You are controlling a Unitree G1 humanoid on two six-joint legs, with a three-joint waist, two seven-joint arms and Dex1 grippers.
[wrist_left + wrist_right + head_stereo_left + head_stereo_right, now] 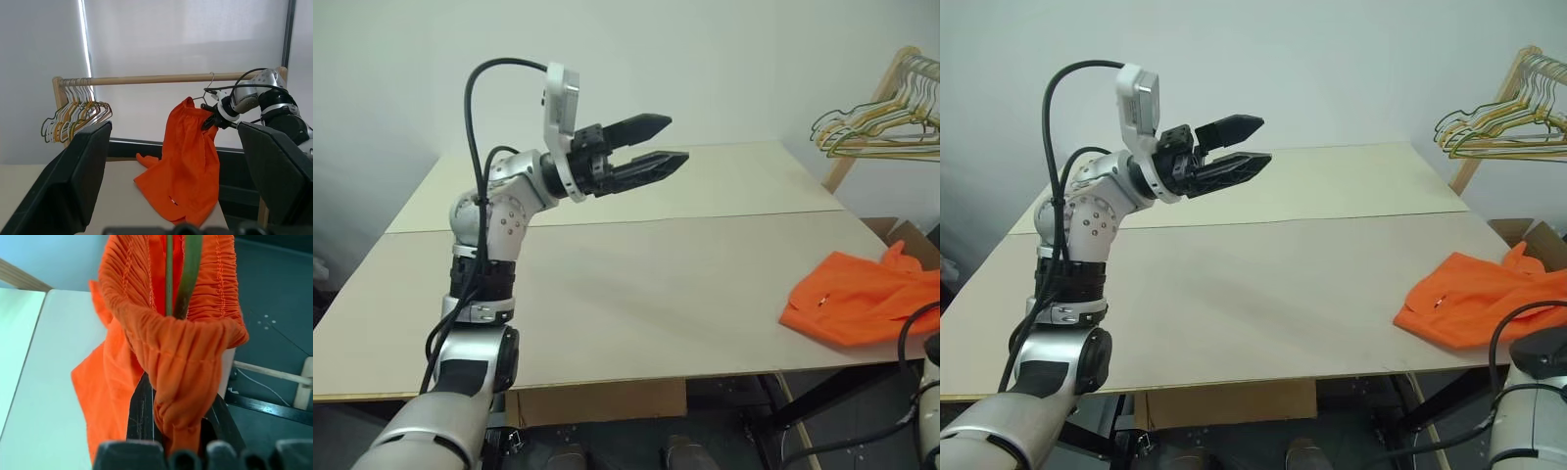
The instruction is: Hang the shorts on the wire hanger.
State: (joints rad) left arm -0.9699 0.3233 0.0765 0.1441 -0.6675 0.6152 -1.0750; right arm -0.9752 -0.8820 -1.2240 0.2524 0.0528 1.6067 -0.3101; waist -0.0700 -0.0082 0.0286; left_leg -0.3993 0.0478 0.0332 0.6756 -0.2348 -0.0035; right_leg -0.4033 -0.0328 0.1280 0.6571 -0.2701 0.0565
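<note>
We record the left tool (651, 144) nearest the head camera, raised above the surface (607, 284), fingers spread and holding nothing. To its right, the orange shorts (188, 161) hang from the right tool (209, 121), which is pinched on the gathered waistband; the lower fabric rests on the surface's right edge. The wire hanger (209, 84) hooks the wooden rail (146, 79), beside the coloured hangers (73, 117).

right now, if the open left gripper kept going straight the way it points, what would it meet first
Probably the bright orange fabric shorts, hanging dead ahead of the left gripper between its open black fingers, pinched by the right gripper. The gap before them looks free, though depth is unclear.
</note>
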